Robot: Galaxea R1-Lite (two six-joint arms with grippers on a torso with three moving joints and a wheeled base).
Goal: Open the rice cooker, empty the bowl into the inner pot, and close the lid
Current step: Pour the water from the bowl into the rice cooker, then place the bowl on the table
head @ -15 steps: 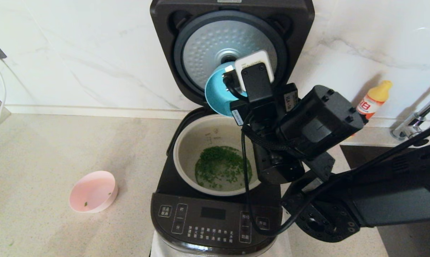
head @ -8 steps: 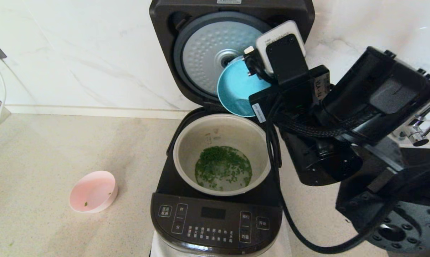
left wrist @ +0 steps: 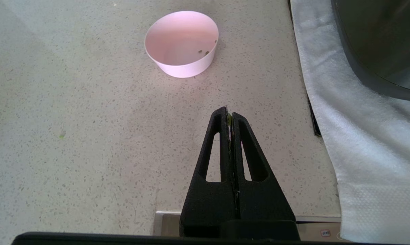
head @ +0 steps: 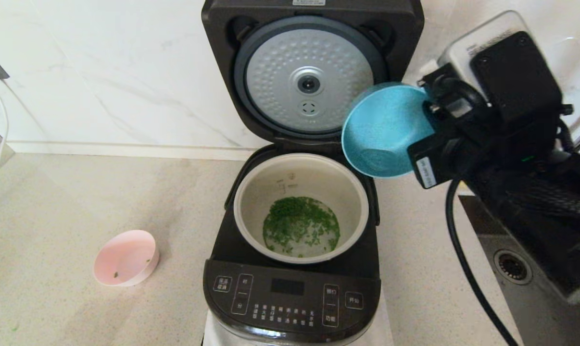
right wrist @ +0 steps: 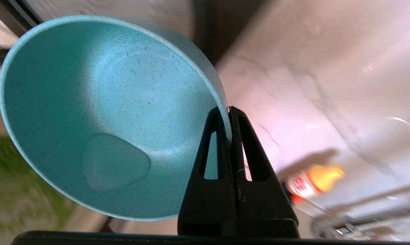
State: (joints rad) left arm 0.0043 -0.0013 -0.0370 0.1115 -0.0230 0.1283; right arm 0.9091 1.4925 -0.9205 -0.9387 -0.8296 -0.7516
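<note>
The black rice cooker (head: 290, 293) stands with its lid (head: 309, 79) swung upright, silver dimpled disc facing me. Green bits lie in a little water at the bottom of the inner pot (head: 251, 192). My right gripper (right wrist: 229, 112) is shut on the rim of a blue bowl (head: 386, 129), which hangs tipped on its side in the air, right of the lid and above the cooker's right edge. Inside, the blue bowl (right wrist: 99, 112) shows only a wet patch. My left gripper (left wrist: 228, 114) hangs shut over the counter, well short of a pink bowl (left wrist: 181, 44).
The pink bowl (head: 125, 257) sits on the speckled counter left of the cooker, a few green bits in it. A white cloth (left wrist: 354, 136) lies under the cooker. A sink (head: 511, 264) is at the right, and an orange-capped bottle (right wrist: 313, 182) stands by the wall.
My right arm has swung the blue bowl rightward from in front of the lid and over the pot to beside the cooker. The pot's contents and the pink bowl are unchanged.
</note>
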